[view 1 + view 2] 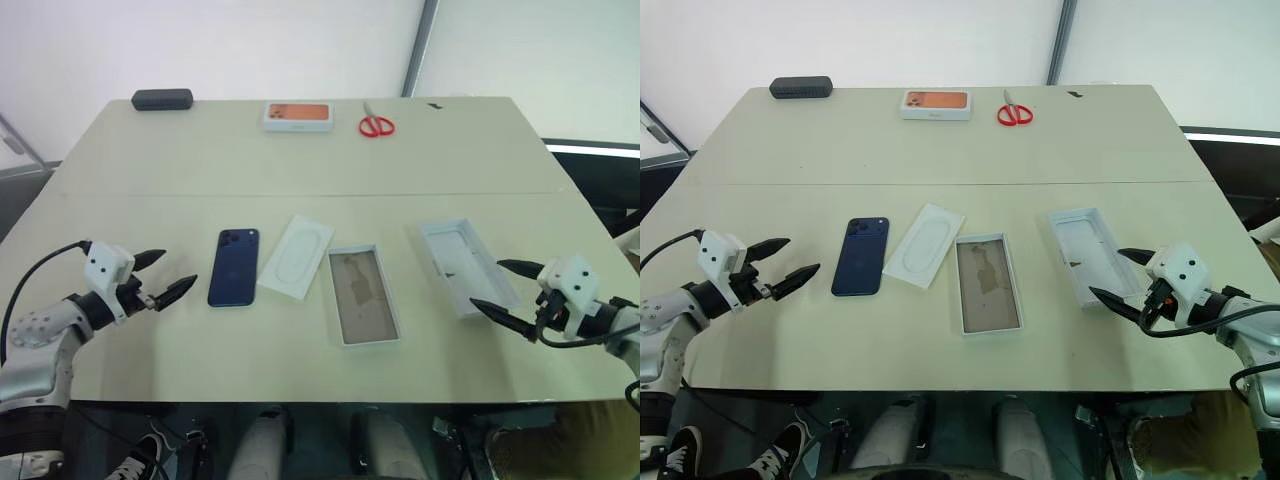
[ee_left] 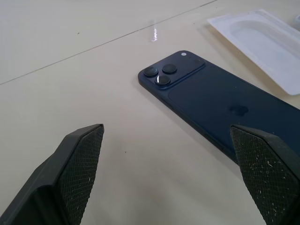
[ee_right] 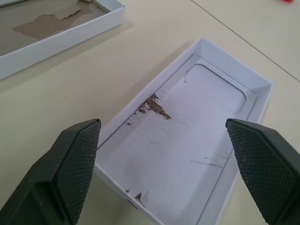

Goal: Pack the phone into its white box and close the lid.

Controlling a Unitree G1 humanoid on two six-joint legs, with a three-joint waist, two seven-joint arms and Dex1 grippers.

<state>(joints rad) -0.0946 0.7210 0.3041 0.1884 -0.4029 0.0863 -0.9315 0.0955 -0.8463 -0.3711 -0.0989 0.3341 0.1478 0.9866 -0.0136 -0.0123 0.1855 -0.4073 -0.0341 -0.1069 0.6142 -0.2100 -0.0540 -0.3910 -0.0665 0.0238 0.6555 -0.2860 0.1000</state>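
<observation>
The dark navy phone (image 1: 234,266) lies back up on the table, left of centre, its camera cluster at the far end. The white box (image 1: 363,294), an open tray with a greyish-tan floor, sits at the centre. To its right the lid (image 1: 465,265) lies inside up, plain white with torn brown spots. My left gripper (image 1: 178,268) hovers open just left of the phone (image 2: 220,108), pointing at it. Over by the lid's near right corner, my right gripper (image 1: 486,284) is open and aimed at the lid (image 3: 187,136). Neither gripper holds anything.
A flat white insert card (image 1: 296,256) lies between phone and box. At the far edge of the table (image 1: 150,200) are a black case (image 1: 162,99), a white box with an orange picture (image 1: 298,116) and red scissors (image 1: 377,125).
</observation>
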